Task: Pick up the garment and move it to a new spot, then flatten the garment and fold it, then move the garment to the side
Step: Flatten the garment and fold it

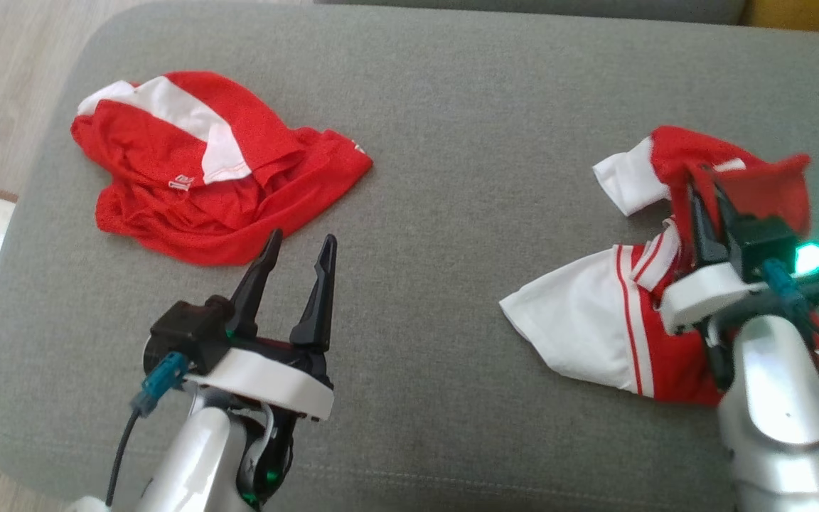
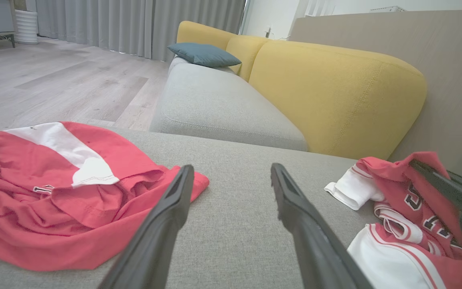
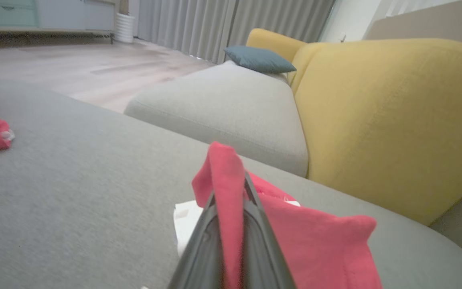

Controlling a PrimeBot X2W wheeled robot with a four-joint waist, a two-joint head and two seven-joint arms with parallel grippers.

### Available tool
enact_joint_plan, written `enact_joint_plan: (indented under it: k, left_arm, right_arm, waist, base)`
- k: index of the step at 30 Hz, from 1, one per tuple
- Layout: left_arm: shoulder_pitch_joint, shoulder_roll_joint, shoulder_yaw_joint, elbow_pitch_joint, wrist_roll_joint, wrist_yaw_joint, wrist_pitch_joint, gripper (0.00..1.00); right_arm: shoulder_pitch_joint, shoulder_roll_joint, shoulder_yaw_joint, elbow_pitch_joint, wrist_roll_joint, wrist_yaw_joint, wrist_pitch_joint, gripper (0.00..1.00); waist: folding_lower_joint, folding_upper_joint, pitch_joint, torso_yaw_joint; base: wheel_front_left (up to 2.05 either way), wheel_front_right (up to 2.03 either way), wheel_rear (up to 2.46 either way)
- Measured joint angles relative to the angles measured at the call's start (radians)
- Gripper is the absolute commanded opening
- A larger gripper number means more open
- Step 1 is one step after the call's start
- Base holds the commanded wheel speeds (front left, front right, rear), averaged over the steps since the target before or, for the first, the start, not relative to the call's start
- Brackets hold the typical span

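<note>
Right claw (image 1: 706,183) clamped on the garment (image 1: 594,320) at the right end of the grey cushion (image 1: 452,213) — cloth heaped below and left of the fingers, one red fold pinched upright. Right forearm in from the near edge, fingers pointing away. Left claw (image 1: 303,238) wide, empty, well apart — just beside a second red shirt (image 1: 189,178).

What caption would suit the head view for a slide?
Right gripper shut on a red-and-white jersey, left gripper open near a second red garment, both garments on a grey cushion.
</note>
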Motion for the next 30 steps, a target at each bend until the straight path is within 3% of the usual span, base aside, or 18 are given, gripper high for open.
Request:
enact_joint_plan:
  k: [11, 21, 24, 28, 29, 30]
  left_arm:
    - [0.007, 0.000, 0.016, 0.026, -0.001, 0.000, 0.000, 1.00]
    - [0.031, 0.000, 0.027, 0.021, -0.018, 0.002, 0.000, 1.00]
    - [0.036, 0.000, 0.028, 0.019, -0.018, 0.008, 0.000, 1.00]
    - [0.043, 0.000, 0.026, 0.013, -0.024, 0.009, 0.000, 1.00]
    - [0.043, 0.000, 0.025, 0.012, -0.029, 0.009, 0.000, 1.00]
    - [0.043, 0.000, 0.025, 0.012, -0.029, 0.009, 0.000, 1.00]
  right_arm:
    - [-0.158, -0.003, 0.171, -0.075, 0.213, 0.000, -0.059, 0.00]
    - [-0.297, -0.010, 0.215, -0.212, 0.343, 0.000, -0.067, 0.00]
    - [-0.300, -0.010, 0.176, -0.161, 0.343, 0.000, -0.068, 0.00]
    - [-0.276, -0.011, 0.053, -0.040, 0.223, 0.000, -0.027, 0.00]
    - [-0.254, -0.008, -0.019, 0.013, 0.168, 0.000, 0.002, 0.00]
    - [-0.254, -0.008, -0.019, 0.013, 0.168, 0.000, 0.002, 0.00]
  waist:
    - [0.0000, 0.0000, -0.066, -0.020]
    - [0.0000, 0.0000, -0.088, -0.013]
    - [0.0000, 0.0001, -0.090, -0.012]
    - [0.0000, 0.0000, -0.084, -0.012]
    - [0.0000, 0.0000, -0.078, -0.016]
    - [0.0000, 0.0000, -0.078, -0.016]
  base:
    - [0.00, 0.00, 0.00]
    - [0.00, 0.00, 0.00]
    - [0.00, 0.00, 0.00]
    - [0.00, 0.00, 0.00]
    - [0.00, 0.00, 0.00]
    - [0.00, 0.00, 0.00]
